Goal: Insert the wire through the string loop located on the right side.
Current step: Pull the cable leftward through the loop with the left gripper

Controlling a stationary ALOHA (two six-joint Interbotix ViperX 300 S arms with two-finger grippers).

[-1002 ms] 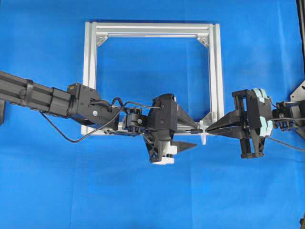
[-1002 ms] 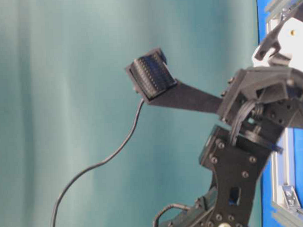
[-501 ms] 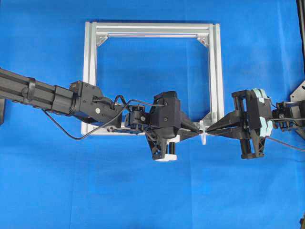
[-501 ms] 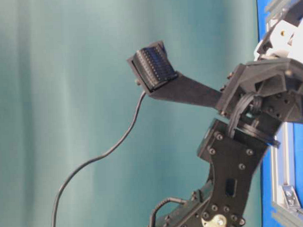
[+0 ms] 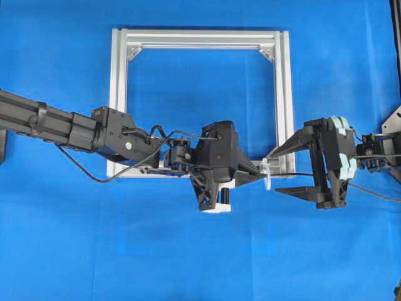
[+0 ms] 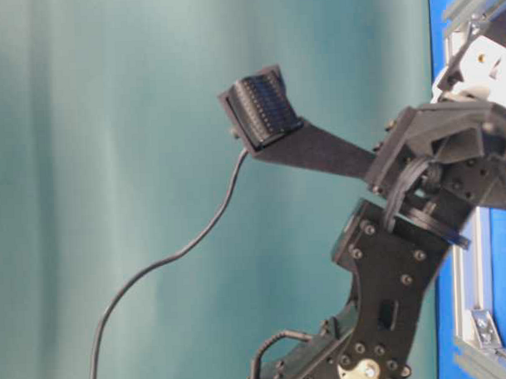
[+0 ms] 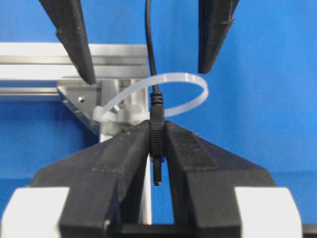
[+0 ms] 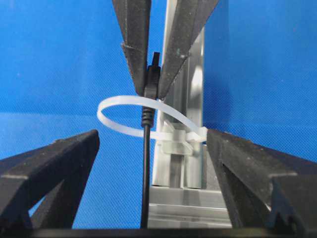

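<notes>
Pinching the plug end of the wire (image 7: 156,144), the left gripper (image 7: 157,148) has its jaws pressed together just beyond the string loop (image 7: 178,94). The cable runs through the loop, visible in both wrist views, and leads away between the fingers of the right gripper (image 5: 282,170), which stands spread wide and touches nothing. The loop sits at the lower right corner of the aluminium frame (image 5: 200,37) on the blue table (image 5: 200,251). At table level, one ribbed wrist camera (image 6: 263,110) shows with a cable hanging below it.
</notes>
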